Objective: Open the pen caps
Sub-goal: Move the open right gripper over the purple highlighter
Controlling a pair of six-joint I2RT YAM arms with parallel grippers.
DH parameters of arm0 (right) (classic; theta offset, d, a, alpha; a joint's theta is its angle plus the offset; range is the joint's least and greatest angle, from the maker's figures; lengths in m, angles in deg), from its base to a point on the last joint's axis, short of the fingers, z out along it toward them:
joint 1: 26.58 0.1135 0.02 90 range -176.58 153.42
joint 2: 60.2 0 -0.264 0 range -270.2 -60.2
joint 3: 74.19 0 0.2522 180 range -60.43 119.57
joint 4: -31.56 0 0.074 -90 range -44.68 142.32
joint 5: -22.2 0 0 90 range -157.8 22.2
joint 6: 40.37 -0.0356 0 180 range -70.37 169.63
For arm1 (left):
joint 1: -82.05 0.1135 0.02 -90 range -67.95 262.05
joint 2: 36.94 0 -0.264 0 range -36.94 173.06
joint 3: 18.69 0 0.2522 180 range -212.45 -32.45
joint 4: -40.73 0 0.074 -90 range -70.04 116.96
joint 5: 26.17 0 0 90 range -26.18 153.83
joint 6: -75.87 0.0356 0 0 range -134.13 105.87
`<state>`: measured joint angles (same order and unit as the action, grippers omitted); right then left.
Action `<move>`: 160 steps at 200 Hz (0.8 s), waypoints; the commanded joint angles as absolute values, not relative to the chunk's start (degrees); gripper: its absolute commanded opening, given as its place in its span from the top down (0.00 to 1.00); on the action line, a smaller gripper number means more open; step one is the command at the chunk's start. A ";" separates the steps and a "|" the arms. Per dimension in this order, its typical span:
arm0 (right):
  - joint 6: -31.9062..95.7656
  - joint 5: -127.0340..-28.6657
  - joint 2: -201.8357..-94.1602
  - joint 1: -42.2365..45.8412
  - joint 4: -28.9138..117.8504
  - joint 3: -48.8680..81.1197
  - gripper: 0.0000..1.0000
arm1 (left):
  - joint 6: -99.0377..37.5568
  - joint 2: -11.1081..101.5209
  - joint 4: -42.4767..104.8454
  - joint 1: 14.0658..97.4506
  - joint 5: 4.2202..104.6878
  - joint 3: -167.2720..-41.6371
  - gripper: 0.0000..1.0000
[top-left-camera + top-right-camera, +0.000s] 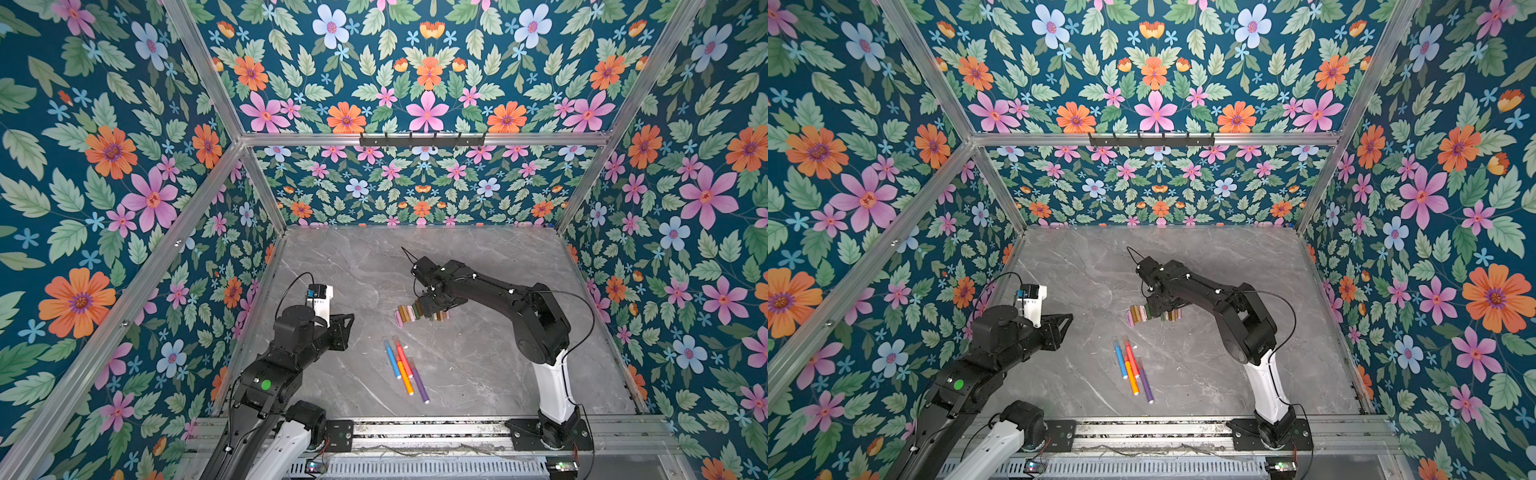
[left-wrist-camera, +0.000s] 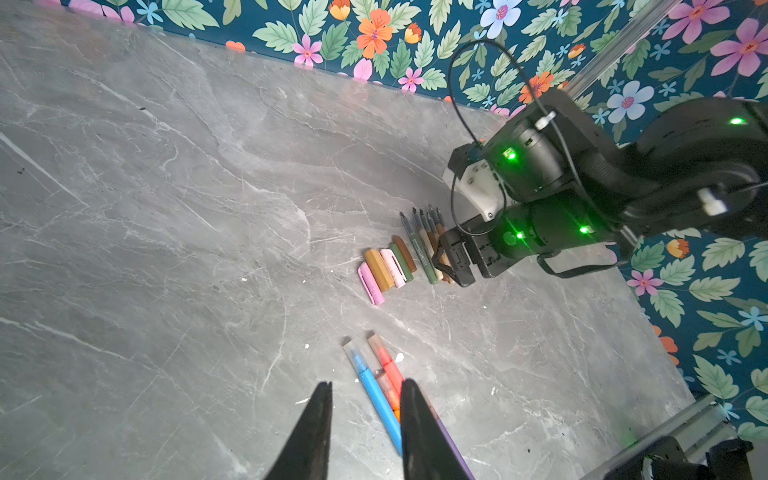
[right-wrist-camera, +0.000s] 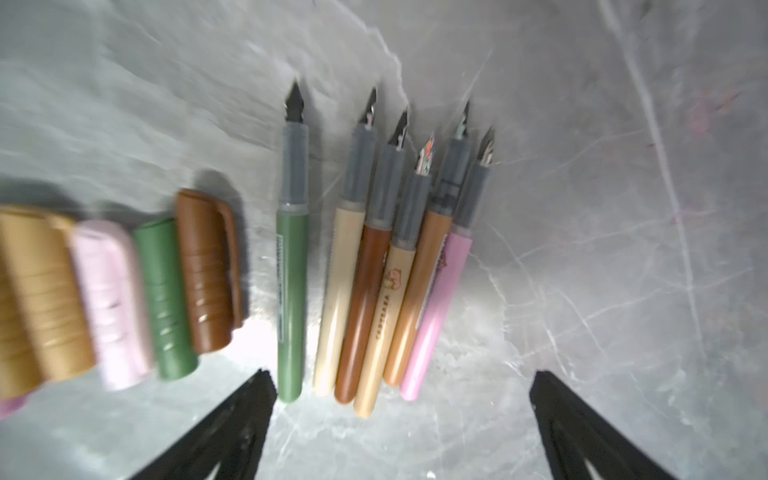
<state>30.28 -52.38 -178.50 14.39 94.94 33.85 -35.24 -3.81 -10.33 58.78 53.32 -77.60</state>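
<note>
Already off their pens, six pen caps (image 1: 409,312) lie in a short touching row near the middle of the grey marble table (image 1: 498,266). In the left wrist view they run pink cap (image 2: 371,286), two tan caps (image 2: 379,269), pale pink cap (image 2: 392,268), olive cap (image 2: 402,262) and brown cap (image 2: 405,251).

Just beside the brown cap lie six uncapped pens (image 3: 361,307), nibs bare and all pointing the same way. The olive pen (image 3: 292,291) sits slightly apart from the other five, which touch in a loose fan ending with a pink pen (image 3: 436,307).

The right gripper (image 3: 403,376) hangs low over the butt ends of these pens, its jaws spread wide and holding nothing. One finger (image 3: 232,424) is near the olive pen's end and the other lies beyond the pink pen over bare table. Both top views show it above the pens (image 1: 430,309) (image 1: 1158,309).

Nearer the front edge, well apart from the row, four markers lie bunched together: a blue marker (image 1: 392,360), a red marker (image 1: 402,356), an orange marker (image 1: 405,379) and a purple marker (image 1: 419,384). The blue and red ones wear translucent caps (image 2: 350,347) on their far ends.

The left gripper (image 2: 365,392) is off to the left of the markers (image 1: 343,326), its jaws a little apart and empty.
</note>
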 commanded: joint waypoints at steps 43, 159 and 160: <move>24.76 -54.05 -160.36 20.82 91.72 18.06 0.09 | -35.14 -3.80 -9.88 58.84 53.28 -77.63 0.69; -1.11 -57.81 -148.37 51.42 76.94 -8.05 0.65 | -34.72 -1.69 -9.42 59.08 52.09 -77.65 0.70; -1.05 -57.84 -148.45 51.44 76.90 -8.00 0.65 | -34.71 -1.69 -9.42 59.05 52.11 -77.64 0.70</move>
<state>2.76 -57.38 -147.18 51.02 80.10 -8.62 -35.21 -1.87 -10.31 58.82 52.30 -77.49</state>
